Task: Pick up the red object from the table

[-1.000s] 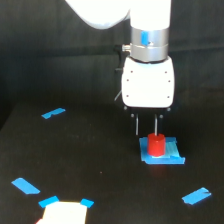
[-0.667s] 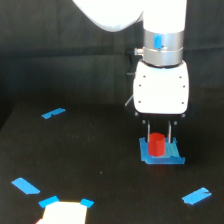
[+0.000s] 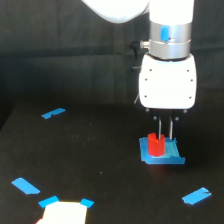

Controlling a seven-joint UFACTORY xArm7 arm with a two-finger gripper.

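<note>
**A:** Where is the red cylinder [image 3: 156,145]?

**B:** It stands upright on a flat blue square patch [image 3: 161,152], right of centre on the black surface [image 3: 100,165] in the exterior view. The patch lies flat, and the cylinder sits toward the patch's left half.

**A:** And the arm?

**B:** The white xArm6 wrist housing [image 3: 167,87] hangs above and to the right of the cylinder. Under it, the gripper [image 3: 164,129] points straight down, and two thin dark fingers [image 3: 171,128] reach to the cylinder's top. One finger crosses in front of its upper edge; the other comes down just beside it on the exterior view's right.

**A:** Are the fingers clamped on it?

**B:** No. One stands in front of the cylinder's top and the other off to its right, but the view is too blurred to show whether the first one touches it. The cylinder's base looks to be resting on the patch.

**A:** Anything else on the surface?

**B:** Blue tape strips: one at far left [image 3: 53,113], one at lower left [image 3: 25,185], one at lower right [image 3: 196,196]. A pale rectangular object [image 3: 62,213] with blue corners sits at the bottom edge.
</note>
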